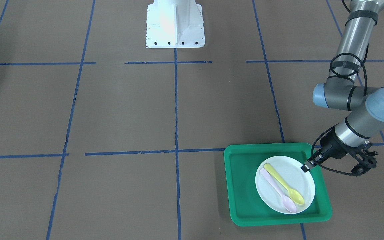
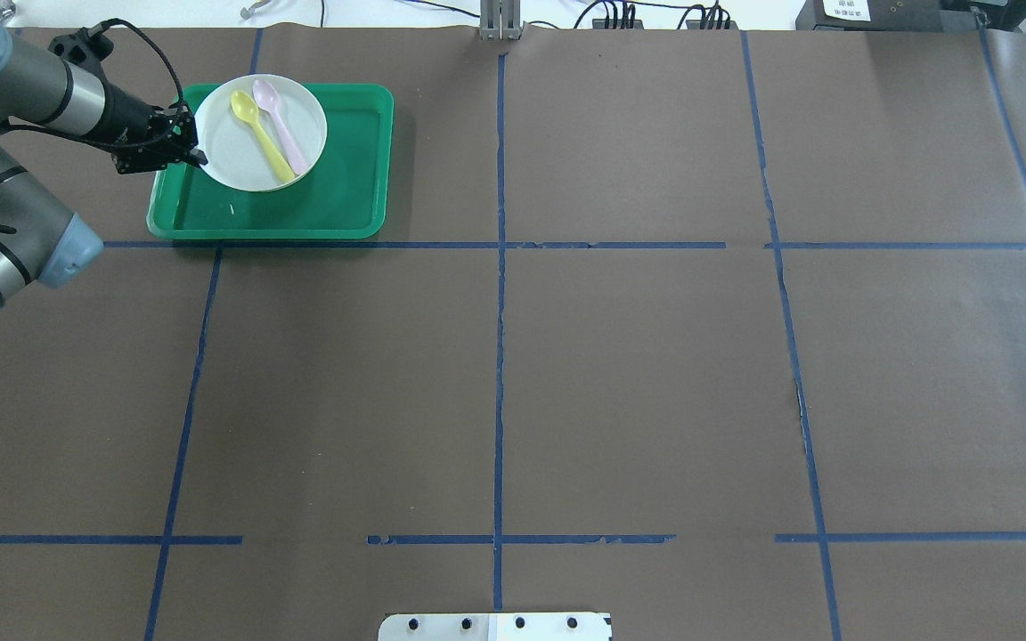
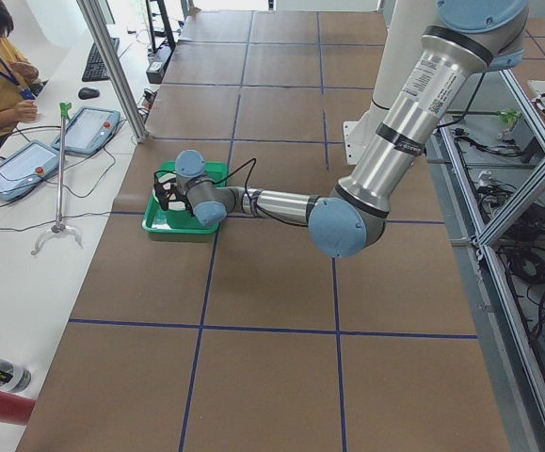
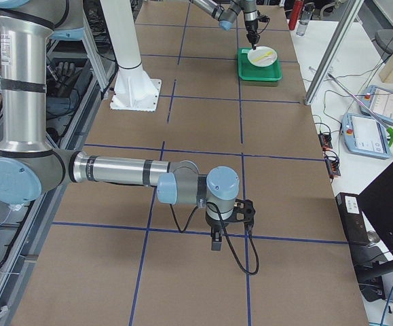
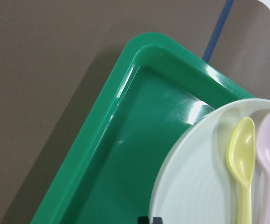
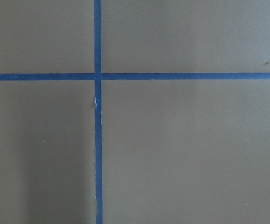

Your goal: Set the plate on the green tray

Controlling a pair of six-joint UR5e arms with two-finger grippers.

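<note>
Seen from the operators' side of the surface [image 1: 128,110]. Nearest lies the green tray [image 1: 242,186], flat on the brown covering, close to the edge and just on the near side of a blue tape line [image 1: 145,152].

Above the tray is the plate [image 1: 298,173], toward the end where the arm reaches in. It carries a yellow spoon [image 1: 297,197] and a pink spoon [image 1: 289,205] side by side, bowls pointing to the near edge. The plate's underside hangs above the tray floor; the left wrist view shows the rim over the green floor with a reflection beneath it.

Next, the left pincer [image 1: 306,166] is clamped on the plate's rim at the side facing the robot, one dark fingertip lying on top of the white edge.

Farther back stands the white base [image 1: 174,25]. Well apart from all this, the right pincer [image 4: 216,243] hangs over bare surface near a tape crossing; its fingers are apart.

Step in hand, as judged: the placing itself, close to set-down, since the plate is held above the tray, partly over its rim. The next move calls for settling the plate level so the spoons do not slide. Then the fingers part, and the left pincer draws up and away without catching the plate's rim or the tray's raised wall just beside it.
</note>
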